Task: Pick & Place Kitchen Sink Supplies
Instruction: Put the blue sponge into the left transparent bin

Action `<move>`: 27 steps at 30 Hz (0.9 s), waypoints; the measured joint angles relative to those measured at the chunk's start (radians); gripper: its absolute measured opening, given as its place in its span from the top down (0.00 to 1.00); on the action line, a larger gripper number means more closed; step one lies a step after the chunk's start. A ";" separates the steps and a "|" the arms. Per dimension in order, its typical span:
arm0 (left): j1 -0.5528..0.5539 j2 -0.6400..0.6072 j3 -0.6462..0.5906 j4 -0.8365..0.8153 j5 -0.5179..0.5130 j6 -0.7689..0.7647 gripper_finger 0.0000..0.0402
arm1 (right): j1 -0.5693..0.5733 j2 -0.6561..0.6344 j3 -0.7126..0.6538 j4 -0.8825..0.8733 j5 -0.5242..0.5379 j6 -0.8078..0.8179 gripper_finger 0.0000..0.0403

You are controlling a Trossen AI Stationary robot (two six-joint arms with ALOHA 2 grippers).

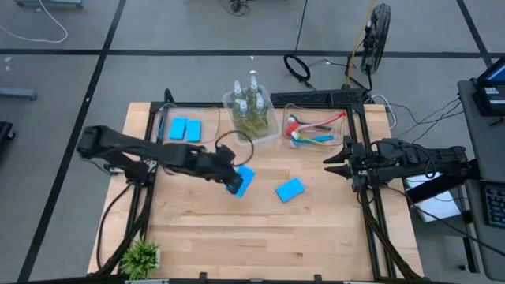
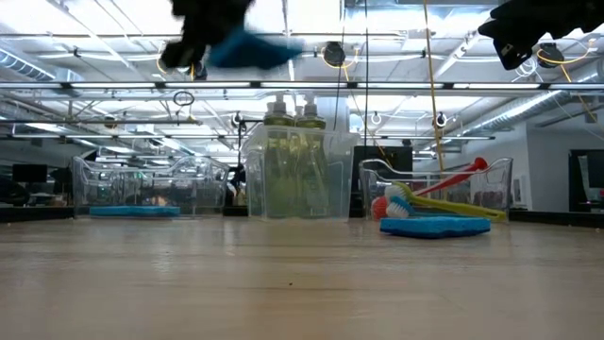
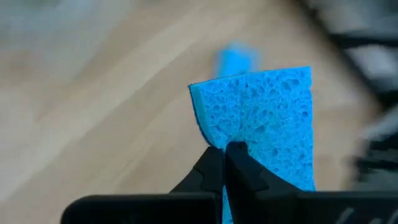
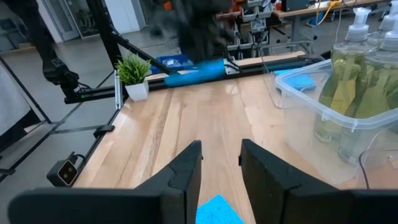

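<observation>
One blue sponge point(image 3: 261, 121) pinched in left tool point(image 3: 225, 155), lifted above table point(image 1: 316, 229)

Dark jointed arms, black tapered fingers point(image 4: 186, 171)

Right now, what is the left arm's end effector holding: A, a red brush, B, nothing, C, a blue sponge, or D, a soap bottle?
C: the left end effector is shut on a blue sponge, lifted above the table.

Porous sponge point(image 3: 261, 118) (matt), wooden table point(image 1: 316, 229)
</observation>
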 joint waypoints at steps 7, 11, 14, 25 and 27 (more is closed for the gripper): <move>-0.069 -0.154 0.003 0.502 0.059 0.383 1.00 | 0.000 0.000 0.000 0.001 0.001 -0.004 0.75; -0.102 -0.172 0.002 0.741 0.157 0.571 1.00 | 0.000 0.000 0.000 0.001 0.002 -0.004 0.75; -0.114 -0.171 0.002 0.880 0.278 0.664 1.00 | 0.000 0.000 0.000 0.001 0.002 -0.004 0.75; -0.155 -0.156 0.002 1.183 0.509 0.852 1.00 | 0.000 0.000 0.000 0.001 0.002 -0.004 0.75; -0.158 -0.155 0.002 1.177 0.506 0.848 1.00 | 0.000 0.000 0.000 0.001 0.002 -0.004 0.75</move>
